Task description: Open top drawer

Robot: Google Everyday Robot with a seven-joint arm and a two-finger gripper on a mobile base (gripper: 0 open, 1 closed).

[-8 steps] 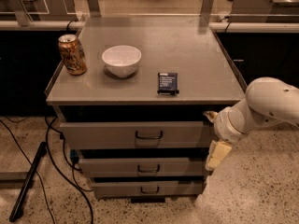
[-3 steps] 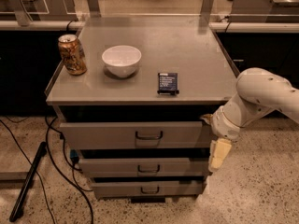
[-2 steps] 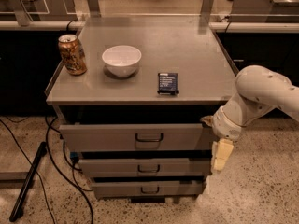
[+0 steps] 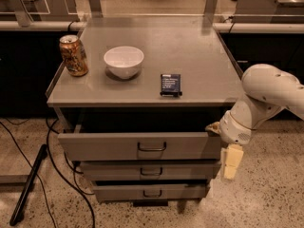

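Tool (image 4: 227, 148) low on the right, at the end of a white arm (image 4: 266, 99) coming in from the right edge, just beside the right end of the top drawer (image 4: 114, 146) front; apart or together, cannot tell

Nearest on the left: speckled floor (image 4: 266, 198), with black cables (image 4: 52, 175) trailing across it and a dark rod (image 4: 28, 184) lying at a slant

Top drawer pulled partway out, front standing forward of the two below, with a dark gap between it and the bench edge above. Small dark bar handle (image 4: 152, 147) at its centre, well apart from the tool

Below and stepped back: middle drawer (image 4: 109, 170), then bottom drawer (image 4: 118, 192), both narrower, each with its own small handle

On the grey metal bench (image 4: 199, 56), front to back: dark box (image 4: 170, 84) lying flat near the front edge, right of centre; white bowl (image 4: 123, 61) upright, further back and to the left; gold-brown can (image 4: 73, 55) upright near the left edge, beside the bowl but not touching

Farthest: floor, a chair and desks beyond the pale rail (image 4: 266, 26) running across behind the bench
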